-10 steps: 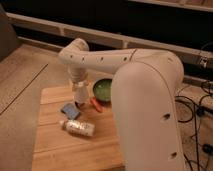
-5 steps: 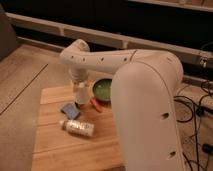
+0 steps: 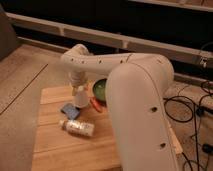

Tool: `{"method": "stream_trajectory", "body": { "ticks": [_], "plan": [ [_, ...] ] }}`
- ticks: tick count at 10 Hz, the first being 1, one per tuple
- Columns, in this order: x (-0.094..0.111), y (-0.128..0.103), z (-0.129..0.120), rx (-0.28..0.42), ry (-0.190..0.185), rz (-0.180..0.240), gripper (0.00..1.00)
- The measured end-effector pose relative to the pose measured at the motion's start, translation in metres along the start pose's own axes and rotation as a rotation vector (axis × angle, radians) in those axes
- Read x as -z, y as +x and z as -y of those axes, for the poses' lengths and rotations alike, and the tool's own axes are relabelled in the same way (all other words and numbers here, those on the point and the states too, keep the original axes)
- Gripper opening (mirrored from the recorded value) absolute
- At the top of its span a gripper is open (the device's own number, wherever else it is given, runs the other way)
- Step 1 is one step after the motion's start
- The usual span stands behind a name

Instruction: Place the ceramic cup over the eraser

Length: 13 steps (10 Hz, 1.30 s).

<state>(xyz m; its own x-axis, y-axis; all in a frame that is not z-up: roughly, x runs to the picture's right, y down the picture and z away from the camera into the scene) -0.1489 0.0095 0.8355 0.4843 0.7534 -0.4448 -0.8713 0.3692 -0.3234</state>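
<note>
My gripper [image 3: 79, 93] hangs at the end of the white arm over the back left part of the wooden table [image 3: 55, 150]. It is shut on the ceramic cup [image 3: 80, 99], a small white shape just below it, low over the table beside the flat blue pad [image 3: 70, 110]. The eraser is hidden; I cannot tell whether it lies under the cup.
A green bowl [image 3: 100, 89] stands just right of the gripper, with a small orange-red stick [image 3: 95, 104] in front of it. A bottle [image 3: 77, 127] lies on its side nearer the front. The bulky white arm [image 3: 140, 110] covers the table's right side. Cables [image 3: 192, 107] lie on the floor at right.
</note>
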Motion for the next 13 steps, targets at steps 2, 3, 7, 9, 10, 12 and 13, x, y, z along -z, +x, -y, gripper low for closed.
{"method": "stream_trajectory", "body": {
  "ticks": [2,3,7,9,10,12,13],
  "plan": [
    [-0.012,-0.006,-0.009,0.019,-0.014,-0.013,0.0],
    [-0.018,-0.009,-0.01,0.029,-0.017,-0.022,0.0],
    [-0.024,-0.023,-0.015,0.081,0.005,-0.048,0.0],
    [-0.023,-0.026,-0.014,0.091,0.019,-0.055,0.07],
    [-0.022,-0.028,-0.015,0.096,0.02,-0.055,0.18],
    [-0.021,-0.028,-0.021,0.106,0.019,-0.063,0.4],
    [-0.02,-0.026,-0.022,0.107,0.02,-0.065,0.5]
  ]
}}
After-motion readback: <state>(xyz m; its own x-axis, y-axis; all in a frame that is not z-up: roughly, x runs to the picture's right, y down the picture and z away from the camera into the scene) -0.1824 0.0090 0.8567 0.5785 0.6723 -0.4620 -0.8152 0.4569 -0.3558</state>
